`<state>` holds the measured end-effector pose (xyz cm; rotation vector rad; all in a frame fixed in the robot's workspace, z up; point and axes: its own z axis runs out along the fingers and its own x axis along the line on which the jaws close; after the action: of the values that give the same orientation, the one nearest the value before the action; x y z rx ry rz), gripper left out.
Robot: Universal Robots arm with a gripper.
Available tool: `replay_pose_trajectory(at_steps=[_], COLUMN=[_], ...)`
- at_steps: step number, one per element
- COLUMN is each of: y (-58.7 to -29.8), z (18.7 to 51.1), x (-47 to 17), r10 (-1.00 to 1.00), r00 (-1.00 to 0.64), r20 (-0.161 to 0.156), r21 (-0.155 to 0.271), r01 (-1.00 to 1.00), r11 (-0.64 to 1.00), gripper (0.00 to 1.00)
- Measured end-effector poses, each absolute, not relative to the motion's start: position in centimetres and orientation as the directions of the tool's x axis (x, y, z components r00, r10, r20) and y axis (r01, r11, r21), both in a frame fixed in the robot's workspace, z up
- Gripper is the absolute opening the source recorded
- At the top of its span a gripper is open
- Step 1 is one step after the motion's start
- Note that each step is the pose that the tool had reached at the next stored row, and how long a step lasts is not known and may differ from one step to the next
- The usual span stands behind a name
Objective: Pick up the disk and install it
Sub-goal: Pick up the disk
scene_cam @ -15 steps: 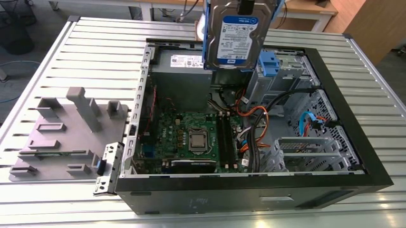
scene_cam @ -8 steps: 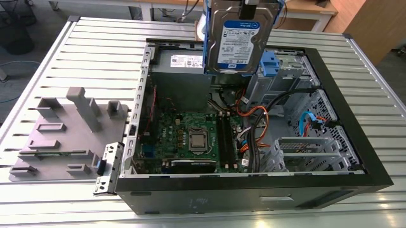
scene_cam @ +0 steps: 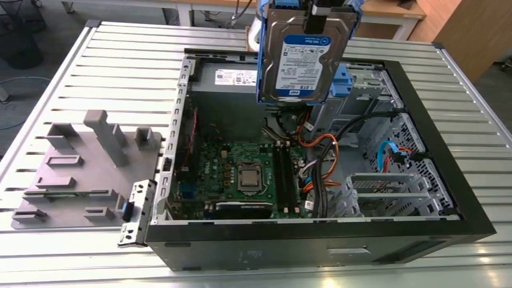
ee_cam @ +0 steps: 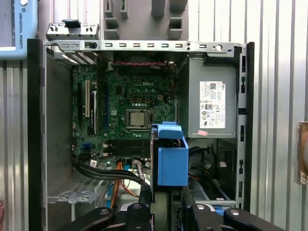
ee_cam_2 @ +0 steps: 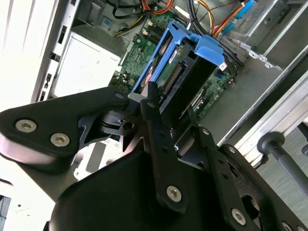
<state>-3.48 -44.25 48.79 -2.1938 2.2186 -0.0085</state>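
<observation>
- Disk (scene_cam: 306,60): flat rectangular silver metal hard drive with a blue-and-white label and a blue plastic carrier frame. It hangs upright in the air above the open case, touching nothing inside.
- Black gripper (ee_cam_2: 171,118): fingers closed on the disk's upper end, nothing else held.
- Black open-sided computer case (scene_cam: 448,180): lies mid-tabletop, with a green motherboard (scene_cam: 240,168) and a grey power supply box (ee_cam: 211,103) inside.
- Grey moulded plastic fixture (scene_cam: 80,168): near the edge of the slatted metal tabletop (scene_cam: 120,60) at the exterior view's left, beside the case.
</observation>
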Motion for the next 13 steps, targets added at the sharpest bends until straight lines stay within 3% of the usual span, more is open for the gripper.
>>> replay_pose_trajectory(at_steps=[13], y=[-47.6], z=[48.8], x=[-3.5], r10=[-1.000], r00=[-0.011], r20=[-0.011], r21=[-0.019], r01=[-1.000], r11=[0.011], gripper=[0.35])
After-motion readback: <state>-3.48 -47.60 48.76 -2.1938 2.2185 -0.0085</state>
